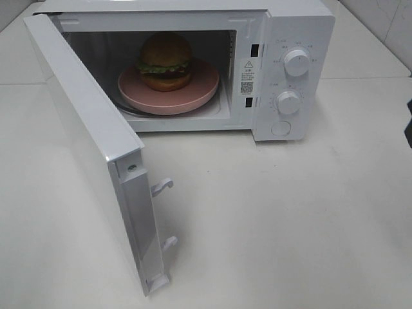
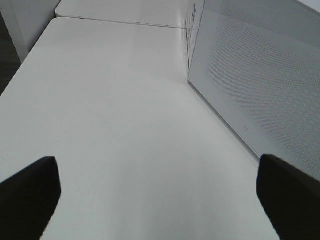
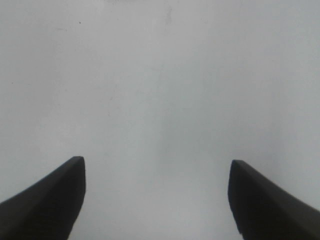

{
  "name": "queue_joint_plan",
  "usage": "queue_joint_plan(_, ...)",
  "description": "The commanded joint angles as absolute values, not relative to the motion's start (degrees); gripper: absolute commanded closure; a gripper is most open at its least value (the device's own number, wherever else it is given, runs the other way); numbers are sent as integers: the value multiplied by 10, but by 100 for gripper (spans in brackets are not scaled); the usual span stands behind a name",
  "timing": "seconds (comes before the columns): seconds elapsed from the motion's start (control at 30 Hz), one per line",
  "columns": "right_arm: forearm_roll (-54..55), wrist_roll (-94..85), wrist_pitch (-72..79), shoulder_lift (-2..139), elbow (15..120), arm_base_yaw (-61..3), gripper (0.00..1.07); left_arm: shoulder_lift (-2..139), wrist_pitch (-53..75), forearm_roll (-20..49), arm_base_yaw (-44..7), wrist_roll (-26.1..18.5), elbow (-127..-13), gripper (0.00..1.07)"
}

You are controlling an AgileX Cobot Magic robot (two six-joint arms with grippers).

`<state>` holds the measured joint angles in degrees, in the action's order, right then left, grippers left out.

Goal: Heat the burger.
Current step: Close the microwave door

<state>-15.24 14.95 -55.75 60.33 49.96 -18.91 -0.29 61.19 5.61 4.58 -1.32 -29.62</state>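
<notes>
Microwave [image 1: 302, 19] sits at the back of the counter [image 1: 290, 225], door [image 1: 84, 148] swung fully open toward the left side of the exterior high view. Cavity holds two things: a round pink plate [image 1: 193, 98] on the cavity floor, and the burger [image 1: 166, 61] on top of it. Burger is upright, approx. centred on the plate but slightly toward the back-left. Bun dome is up, with lettuce frill and dark patty showing at the front edge. Plate fills most of the cavity width, and its front rim is near the opening. Nothing else is in there.

Ctrl panel is on the right of the microwave: upper knob [image 1: 296, 62], lower knob [image 1: 288, 102], round button [image 1: 281, 128] below them. Warning sticker [image 1: 248, 66] is on the frame beside the cavity. Two latch hooks [image 1: 162, 186] stick out of the door's inner edge.

Left tool [image 2: 157, 167]: fingers [image 2: 30, 195] wide apart, nothing between them, over bare counter. The door's outer face, a dotted mesh panel, is just beside it in the left wrist view.

Right tool [image 3: 157, 162]: fingers [image 3: 50, 200] also apart, holding nothing, w/ only plain counter under it.

Only a bit of the right tool shows in the exterior high view, at the right edge, and both tools are well apart from the burger.
</notes>
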Motion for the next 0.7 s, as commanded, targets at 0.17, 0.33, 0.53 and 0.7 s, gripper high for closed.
queue_joint_plan(0.17,-147,150,-595,522,453,-188,31,-13,613,57,48,-13,-296,6)
queue_joint_plan(0.33,-148,146,-608,466,429,-188,31,-13,613,57,48,-13,-296,6)
queue_joint_plan(0.53,-147,146,-631,409,414,-188,31,-13,613,57,48,-13,-296,6)
queue_joint_plan(0.7,-148,143,-655,359,403,-188,31,-13,613,57,48,-13,-296,6)
